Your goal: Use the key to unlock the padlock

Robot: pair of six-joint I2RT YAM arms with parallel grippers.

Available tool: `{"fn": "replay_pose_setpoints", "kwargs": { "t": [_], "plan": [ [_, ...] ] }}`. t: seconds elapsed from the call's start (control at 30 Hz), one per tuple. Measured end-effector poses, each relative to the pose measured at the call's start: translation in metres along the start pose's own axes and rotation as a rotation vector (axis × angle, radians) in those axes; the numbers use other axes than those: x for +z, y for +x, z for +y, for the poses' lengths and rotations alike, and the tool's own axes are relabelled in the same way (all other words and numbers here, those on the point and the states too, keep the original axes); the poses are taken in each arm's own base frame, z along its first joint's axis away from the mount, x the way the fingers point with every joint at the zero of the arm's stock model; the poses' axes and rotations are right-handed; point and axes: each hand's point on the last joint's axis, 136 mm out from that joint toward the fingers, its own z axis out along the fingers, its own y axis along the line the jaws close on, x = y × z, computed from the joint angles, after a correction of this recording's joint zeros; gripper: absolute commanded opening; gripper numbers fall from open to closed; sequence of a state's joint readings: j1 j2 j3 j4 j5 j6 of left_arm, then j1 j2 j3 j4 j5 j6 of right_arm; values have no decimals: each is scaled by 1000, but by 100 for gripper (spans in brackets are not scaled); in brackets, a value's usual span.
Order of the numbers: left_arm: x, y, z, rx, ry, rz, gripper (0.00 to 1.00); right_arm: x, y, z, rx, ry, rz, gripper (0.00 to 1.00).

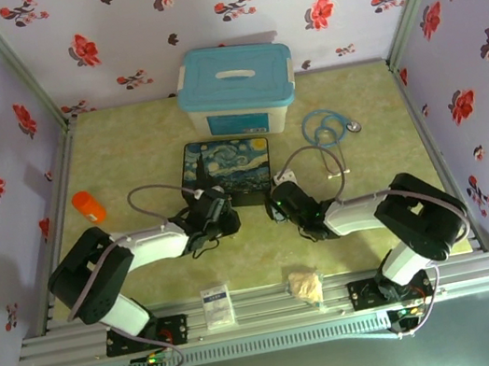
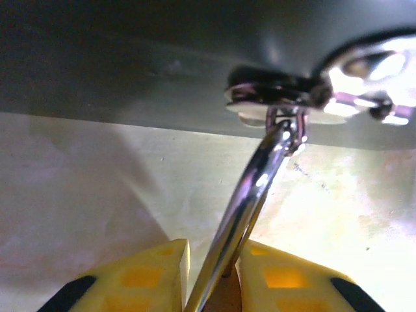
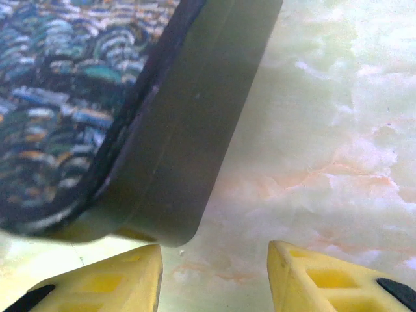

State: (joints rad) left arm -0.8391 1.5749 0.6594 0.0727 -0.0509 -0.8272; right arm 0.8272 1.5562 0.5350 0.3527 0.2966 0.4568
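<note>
In the left wrist view the padlock's silver shackle point(image 2: 250, 195) rises from between my yellow fingers point(image 2: 156, 273) to a metal hasp point(image 2: 273, 97) on the dark box's front. A sliver of brass body shows low between the pads. My left gripper point(image 2: 213, 250) is shut on the padlock, at the front edge of the starry-night box point(image 1: 228, 169). My right gripper point(image 3: 214, 253) stands open over bare table beside the box's corner point(image 3: 188, 130), with nothing between its fingers. From above, the left gripper point(image 1: 221, 211) and right gripper point(image 1: 278, 203) flank the box front. The key is out of view.
A blue-lidded white tub point(image 1: 236, 90) stands behind the box. A blue stethoscope lies at the back right, an orange object point(image 1: 89, 207) at the left. A white card point(image 1: 217, 306) and a beige paper wad point(image 1: 305, 284) rest near the front rail.
</note>
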Motion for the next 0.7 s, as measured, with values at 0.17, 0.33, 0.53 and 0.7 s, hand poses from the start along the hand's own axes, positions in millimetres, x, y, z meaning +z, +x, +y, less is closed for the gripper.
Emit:
{"fn": "replay_pose_setpoints", "kwargs": {
  "t": [0.17,0.33,0.53,0.7],
  "plan": [
    [-2,5,2,44,-48,0,23,3,1,2,-5,2,8,45],
    [-8,12,6,126,-137,2,23,5,7,2,-14,5,22,46],
    [-13,18,13,185,-207,12,26,6,8,1,-23,23,23,45],
    [-14,19,13,201,-219,9,29,6,8,1,-27,32,18,45]
  ]
}}
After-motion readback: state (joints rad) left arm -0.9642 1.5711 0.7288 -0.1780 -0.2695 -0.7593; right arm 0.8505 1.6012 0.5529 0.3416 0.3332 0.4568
